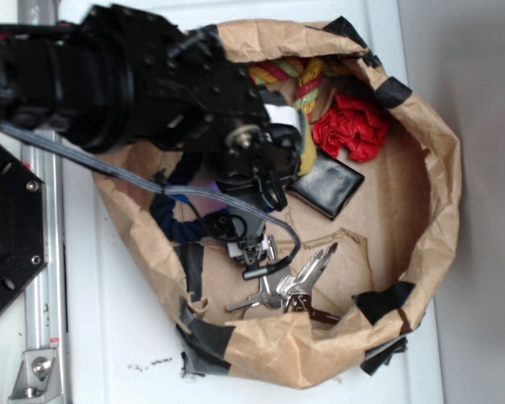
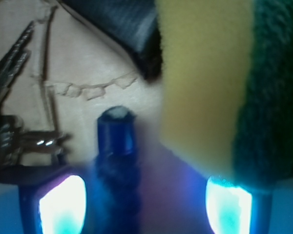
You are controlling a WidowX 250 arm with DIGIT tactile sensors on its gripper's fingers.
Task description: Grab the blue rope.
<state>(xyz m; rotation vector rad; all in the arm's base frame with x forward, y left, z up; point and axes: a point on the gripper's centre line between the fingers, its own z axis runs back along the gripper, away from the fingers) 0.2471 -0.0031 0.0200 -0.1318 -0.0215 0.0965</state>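
The blue rope (image 1: 172, 217) is a dark navy twisted cord curving along the left side of the paper-lined basket (image 1: 438, 168), partly under my arm. In the wrist view its capped end (image 2: 116, 141) stands up between my fingers, close to the left pad (image 2: 61, 204) and well away from the right one. My gripper (image 2: 145, 197) is open, with its pads wide apart and nothing pinched. From outside, the gripper (image 1: 263, 220) hangs low over the basket floor, just right of the rope.
A yellow sponge with a green scrub side (image 2: 205, 83) sits right of the fingers. A black wallet (image 1: 328, 185), a bunch of keys (image 1: 290, 286), a red cloth (image 1: 352, 126) and a multicoloured rope (image 1: 290, 74) also lie in the basket.
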